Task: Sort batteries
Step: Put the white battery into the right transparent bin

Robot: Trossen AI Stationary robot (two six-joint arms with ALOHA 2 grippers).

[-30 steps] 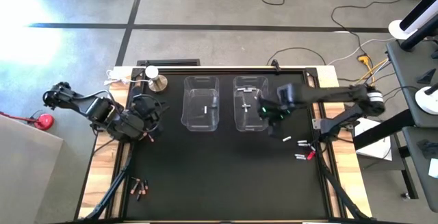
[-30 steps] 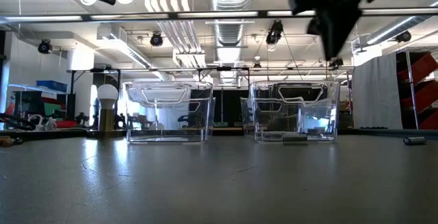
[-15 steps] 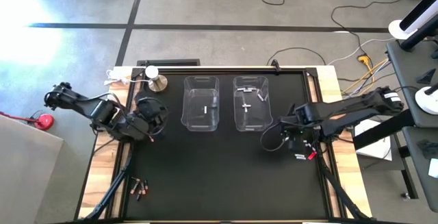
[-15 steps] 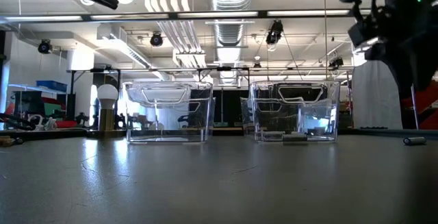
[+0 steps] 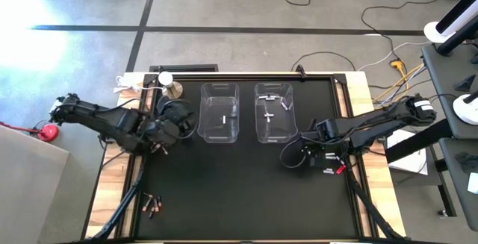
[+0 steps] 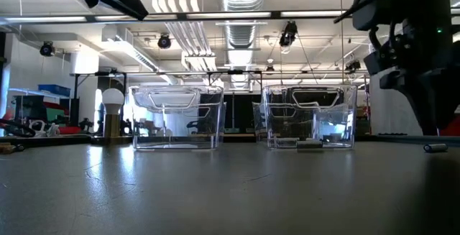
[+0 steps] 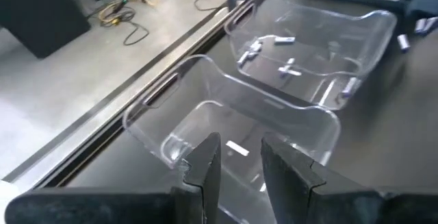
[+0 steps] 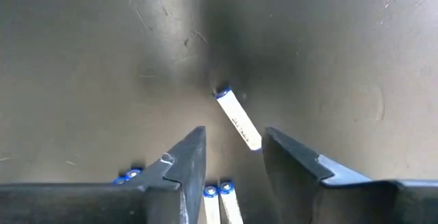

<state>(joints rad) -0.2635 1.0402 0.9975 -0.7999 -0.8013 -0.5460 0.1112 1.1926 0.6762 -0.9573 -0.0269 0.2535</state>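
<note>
From above, your table (image 5: 246, 199) carries two clear bins side by side; the left bin (image 5: 219, 113) holds one white battery (image 5: 224, 119), the right bin (image 5: 273, 113) holds several; a small group of reddish batteries (image 5: 152, 204) lies near the front left corner, well apart from the bins; a few white batteries (image 5: 327, 171) and a small red bit (image 5: 340, 169) lie near the right edge; your right claw (image 5: 312, 156) is down over that spot, your left claw (image 5: 173, 122) sits just left of the left bin; a light bulb (image 5: 166, 79) stands at the back left.

At table level you see the two bins upright, and one battery (image 6: 310, 145) lying in the right bin; another battery (image 6: 435, 147) lies far right; the right arm fills the right side, the left arm only crosses the top left corner.

The left wrist camera looks into both bins; the left claw (image 7: 241, 161) holds nothing, its fingers a narrow gap apart, beside the left bin.

The right wrist camera shows the target: one white battery with a blue end (image 8: 238, 119) lies on the table, one end between the parted fingers of the right claw (image 8: 234, 150), not gripped; more blue-ended batteries (image 8: 220, 195) lie closer in.
</note>
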